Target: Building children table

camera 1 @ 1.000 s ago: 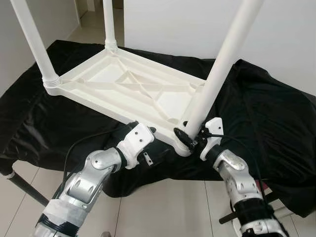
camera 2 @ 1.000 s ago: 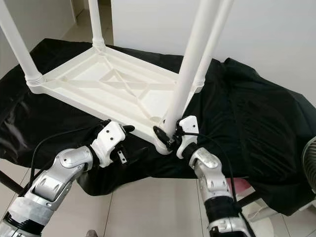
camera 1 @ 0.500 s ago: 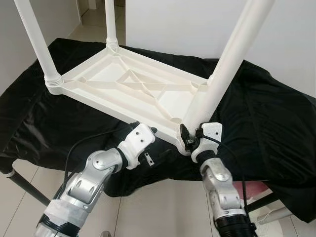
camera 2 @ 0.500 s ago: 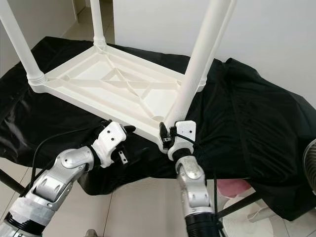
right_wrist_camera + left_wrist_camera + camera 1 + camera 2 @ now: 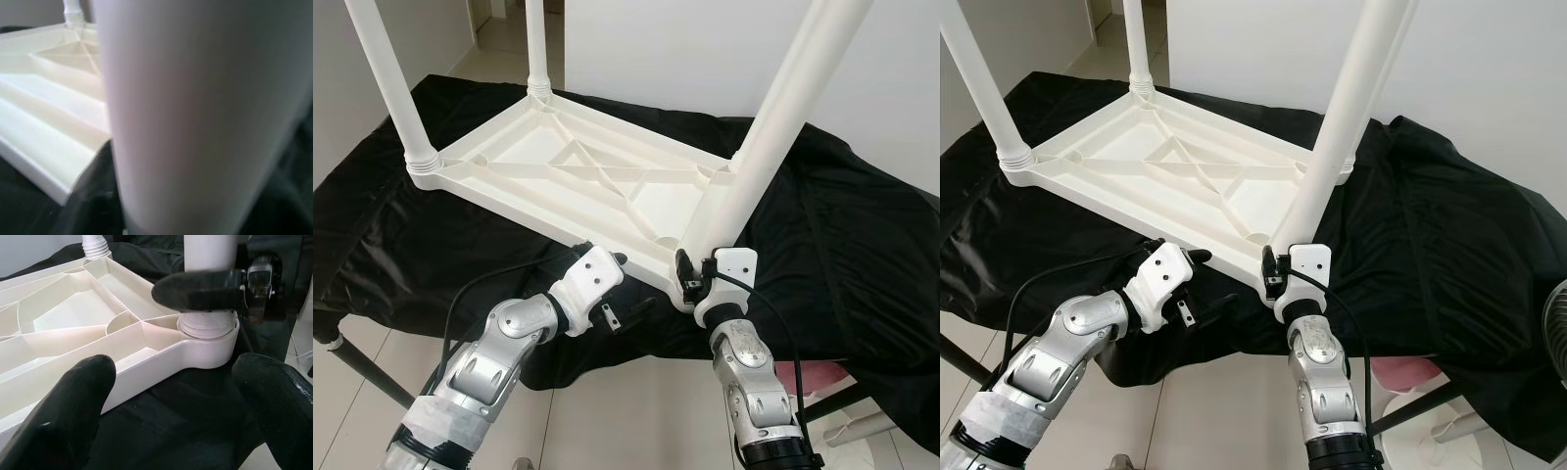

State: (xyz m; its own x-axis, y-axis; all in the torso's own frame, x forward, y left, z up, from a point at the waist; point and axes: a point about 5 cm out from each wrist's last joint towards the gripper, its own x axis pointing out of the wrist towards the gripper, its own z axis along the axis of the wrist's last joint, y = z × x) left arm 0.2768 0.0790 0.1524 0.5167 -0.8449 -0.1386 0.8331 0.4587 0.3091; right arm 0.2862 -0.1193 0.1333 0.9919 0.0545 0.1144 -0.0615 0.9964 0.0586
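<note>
The upturned white plastic table (image 5: 578, 181), stiff, light and slick, lies on the black-draped worktop (image 5: 862, 255); right gripper (image 5: 690, 277) clamps its near-right leg (image 5: 754, 157) low, left gripper (image 5: 171, 406) open beside.

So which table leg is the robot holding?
The near-right leg, closest to the robot. The right end effector grips its base; the other legs stand untouched.

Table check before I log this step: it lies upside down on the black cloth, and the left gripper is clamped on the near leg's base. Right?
Not quite: the right gripper clamps the near leg at its base, as the left eye view shows. The left gripper is open beside the table, which does lie upside down on the black cloth.
</note>
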